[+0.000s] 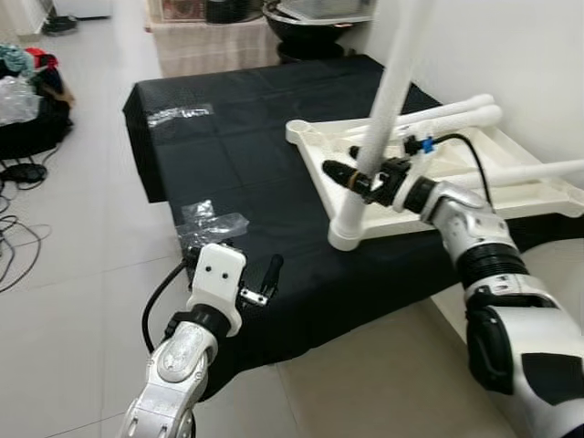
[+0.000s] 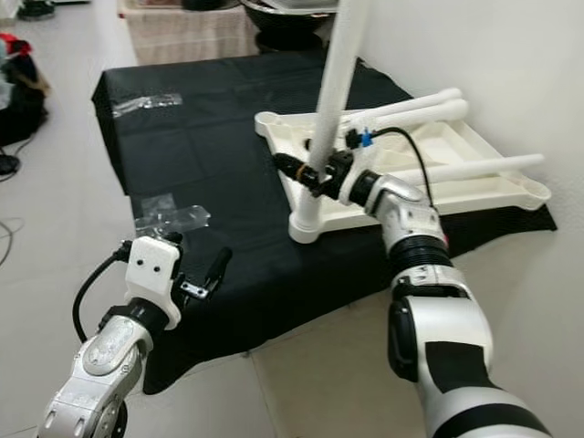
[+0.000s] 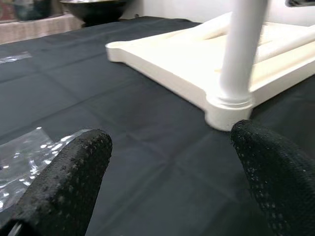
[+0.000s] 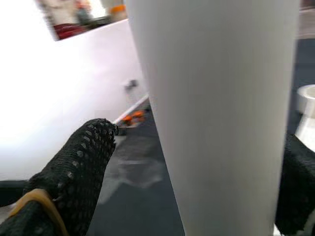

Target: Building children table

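1. Standing upright in near corner socket of upturned white tabletop (image 1: 511,196): one leg (image 1: 388,100), between right gripper's open fingers.
2. Lying on tabletop toward 2 o'clock: three loose legs (image 1: 456,111), apparently unfitted; roughly a quarter done.
3. Hovering at 7 o'clock over black cloth (image 1: 237,137): left gripper (image 1: 260,278), jaws spread, empty.
4. Plastic bags: two, nearest (image 1: 212,222).

Bystanders around the black cloth

Black cloth (image 1: 237,146) covers a low platform; clear plastic wrap (image 1: 212,222) lies crumpled at its near-left edge, another piece (image 1: 178,113) farther back; cables (image 1: 14,228) trail over the tiled floor (image 1: 82,182); a dark bowl (image 1: 301,23) stands behind.
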Controlling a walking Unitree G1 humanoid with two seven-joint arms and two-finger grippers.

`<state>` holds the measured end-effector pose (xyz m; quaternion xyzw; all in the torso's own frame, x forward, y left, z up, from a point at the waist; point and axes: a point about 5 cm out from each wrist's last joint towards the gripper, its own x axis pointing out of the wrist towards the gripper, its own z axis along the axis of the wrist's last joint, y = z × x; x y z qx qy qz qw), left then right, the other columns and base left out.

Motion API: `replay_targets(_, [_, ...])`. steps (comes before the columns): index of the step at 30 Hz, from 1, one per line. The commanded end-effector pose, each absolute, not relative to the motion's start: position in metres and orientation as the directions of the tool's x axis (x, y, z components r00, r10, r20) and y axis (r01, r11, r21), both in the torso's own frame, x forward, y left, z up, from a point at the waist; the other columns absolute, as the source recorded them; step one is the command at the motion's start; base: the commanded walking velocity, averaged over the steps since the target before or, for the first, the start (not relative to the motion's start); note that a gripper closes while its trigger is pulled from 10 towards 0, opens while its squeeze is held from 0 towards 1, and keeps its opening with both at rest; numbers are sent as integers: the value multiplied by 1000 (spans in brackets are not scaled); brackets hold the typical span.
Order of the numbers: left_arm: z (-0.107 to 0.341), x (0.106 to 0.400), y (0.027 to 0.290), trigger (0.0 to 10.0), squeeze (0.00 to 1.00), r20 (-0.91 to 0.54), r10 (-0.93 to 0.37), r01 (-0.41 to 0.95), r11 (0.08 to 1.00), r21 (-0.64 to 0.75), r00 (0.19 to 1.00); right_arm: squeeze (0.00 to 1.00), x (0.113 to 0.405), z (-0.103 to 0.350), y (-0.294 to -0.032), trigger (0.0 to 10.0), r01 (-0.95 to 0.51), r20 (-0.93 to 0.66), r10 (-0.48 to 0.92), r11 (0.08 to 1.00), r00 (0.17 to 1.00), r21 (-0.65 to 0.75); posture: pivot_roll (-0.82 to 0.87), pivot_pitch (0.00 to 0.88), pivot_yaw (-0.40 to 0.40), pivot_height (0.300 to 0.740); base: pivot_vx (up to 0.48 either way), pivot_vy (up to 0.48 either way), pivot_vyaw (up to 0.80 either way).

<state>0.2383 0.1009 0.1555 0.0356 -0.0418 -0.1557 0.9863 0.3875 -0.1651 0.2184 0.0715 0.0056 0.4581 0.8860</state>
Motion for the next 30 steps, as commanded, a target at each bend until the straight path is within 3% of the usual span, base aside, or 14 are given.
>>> replay_targets(1, [156, 237, 100, 10000, 0, 66, -306, 300, 950, 92, 950, 0, 383, 219, -149, 10000, -878, 60, 881, 460, 470, 133, 41, 65, -83, 740, 0, 0, 0])
replay_targets(6, [155, 238, 100, 10000, 0, 67, -308, 302, 949, 91, 949, 0, 370, 215, -131, 10000, -953, 49, 958, 273, 281, 130, 35, 65, -82, 740, 0, 0, 0])
replay_targets(11, [155, 239, 99, 10000, 0, 67, -310, 303, 949, 91, 948, 0, 365, 212, -121, 10000, -970, 47, 975, 211, 218, 119, 36, 66, -80, 740, 0, 0, 0])
replay_targets(15, [155, 239, 99, 10000, 0, 67, -310, 304, 948, 90, 948, 0, 366, 211, -113, 10000, -969, 41, 973, 223, 229, 107, 33, 67, -81, 740, 0, 0, 0])
replay_targets(19, [155, 239, 98, 10000, 0, 66, -312, 306, 948, 87, 948, 0, 374, 212, -103, 10000, -947, 46, 949, 305, 311, 102, 32, 66, -80, 740, 0, 0, 0])
replay_targets(20, [155, 238, 98, 10000, 0, 66, -312, 306, 948, 87, 948, 0, 377, 213, -101, 7490, -934, 49, 936, 343, 349, 101, 36, 66, -83, 740, 0, 0, 0])
replay_targets(21, [155, 238, 98, 10000, 0, 65, -312, 306, 948, 87, 948, 0, 378, 214, -99, 7490, -926, 51, 928, 363, 369, 101, 36, 66, -83, 740, 0, 0, 0])
replay_targets(22, [155, 239, 98, 10000, 0, 65, -311, 305, 948, 87, 948, 0, 380, 214, -98, 0, -918, 50, 919, 384, 390, 100, 36, 66, -83, 740, 0, 0, 0])
replay_targets(30, [154, 239, 99, 10000, 0, 65, -308, 302, 949, 87, 949, 0, 382, 217, -101, 0, -884, 84, 882, 454, 463, 108, 29, 67, -80, 740, 0, 0, 0])
